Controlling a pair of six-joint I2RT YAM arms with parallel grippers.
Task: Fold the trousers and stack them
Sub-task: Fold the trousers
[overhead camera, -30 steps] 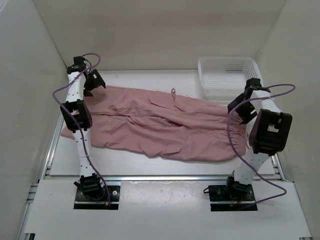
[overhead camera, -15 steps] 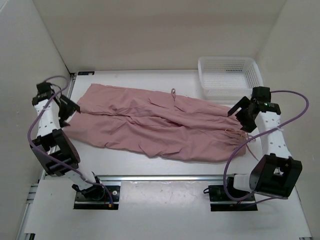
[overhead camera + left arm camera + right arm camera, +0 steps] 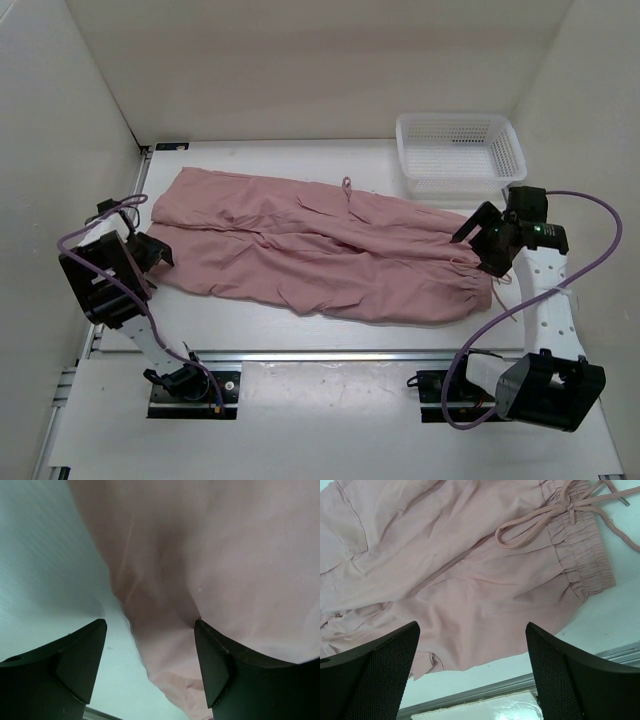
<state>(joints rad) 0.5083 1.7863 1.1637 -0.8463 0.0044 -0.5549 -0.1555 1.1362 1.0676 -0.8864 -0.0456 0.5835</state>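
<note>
The dusty-pink trousers lie spread flat across the table, running from the back left to the near right. My left gripper is open, low over their near-left edge. In the left wrist view the fabric edge lies between the open fingers of my left gripper, with nothing held. My right gripper is open above the right end. The right wrist view shows the gathered elastic band and tied drawstring beyond the open right gripper.
A white mesh basket stands at the back right corner. A metal rail runs along the table's near edge. White walls close in the left, back and right sides.
My left arm swung from the back left corner toward the near side, down to the trousers' left edge. My right gripper moved slightly nearer over the right end. The trousers have not moved.
</note>
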